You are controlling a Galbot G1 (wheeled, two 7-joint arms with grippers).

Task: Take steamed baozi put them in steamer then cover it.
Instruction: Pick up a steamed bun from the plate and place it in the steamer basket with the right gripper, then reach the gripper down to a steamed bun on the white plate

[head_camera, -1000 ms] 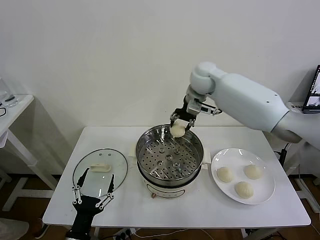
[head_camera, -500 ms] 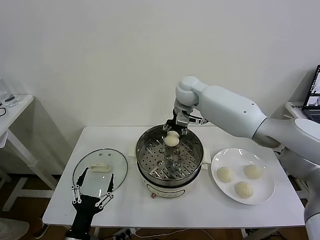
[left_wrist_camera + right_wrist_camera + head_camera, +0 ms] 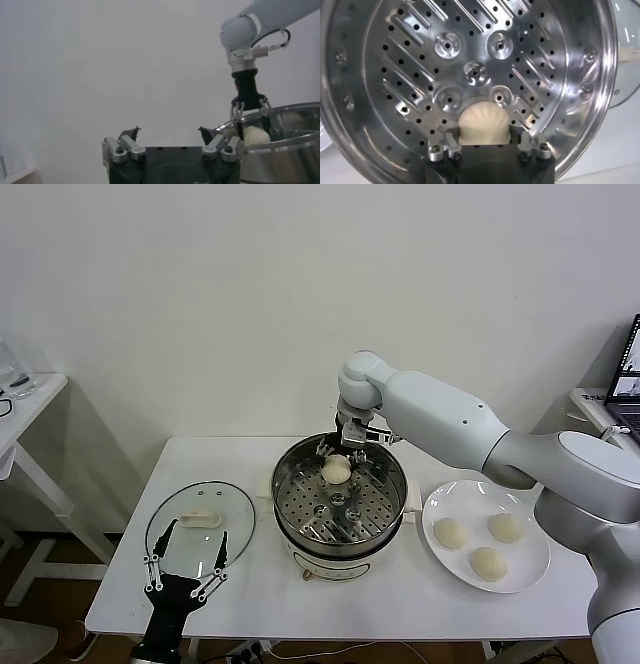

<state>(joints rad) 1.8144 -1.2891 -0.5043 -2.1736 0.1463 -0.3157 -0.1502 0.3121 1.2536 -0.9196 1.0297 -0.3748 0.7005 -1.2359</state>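
My right gripper [image 3: 338,462] is opening to let go of one baozi [image 3: 336,470] low inside the back of the steamer [image 3: 340,514], just above the perforated tray. In the right wrist view the baozi [image 3: 484,125] sits between the fingers [image 3: 451,145] over the tray [image 3: 475,70]. Three more baozi [image 3: 488,563] lie on the white plate [image 3: 530,569] to the right. The glass cover [image 3: 225,509] with its white handle [image 3: 198,519] lies flat on the table to the left. My left gripper [image 3: 184,569] is open and empty at the cover's near edge.
The left wrist view shows my open left gripper [image 3: 169,132], the steamer rim [image 3: 285,150] and the right gripper [image 3: 250,107] with the bun. A small side table [image 3: 25,399] stands at far left. A screen [image 3: 628,364] stands at far right.
My right gripper has moved left and down with the baozi, from above the steamer's back rim to inside the pot. The left arm has not moved.
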